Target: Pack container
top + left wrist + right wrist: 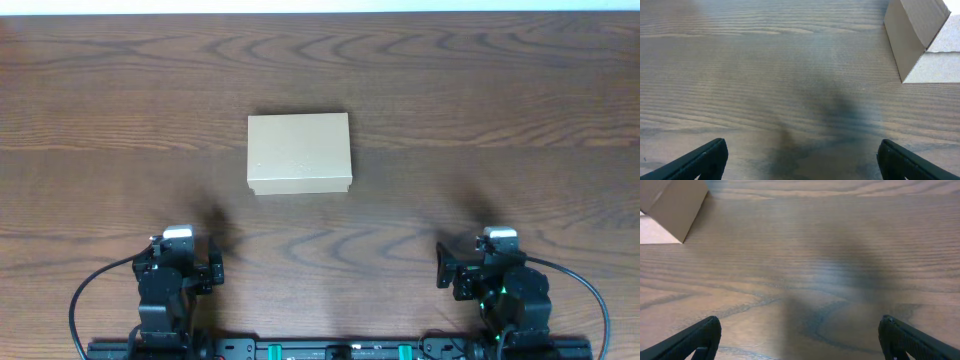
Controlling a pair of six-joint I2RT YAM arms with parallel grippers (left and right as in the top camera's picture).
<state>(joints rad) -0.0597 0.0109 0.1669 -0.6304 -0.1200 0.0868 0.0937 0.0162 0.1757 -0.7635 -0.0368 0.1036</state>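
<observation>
The container [299,152] is a small tan-brown cardboard box, lid shut, lying flat on the wooden table near the middle. Its corner shows at the top right of the left wrist view [920,35] and at the top left of the right wrist view [672,205]. My left gripper [800,157] is open and empty, low at the near left, well short of the box. My right gripper [800,335] is open and empty at the near right, also well short of it. No loose items show.
Both arms [175,275] [500,280] sit at the near edge on their base rail. The dark wooden table [500,120] stretches around the box on all sides.
</observation>
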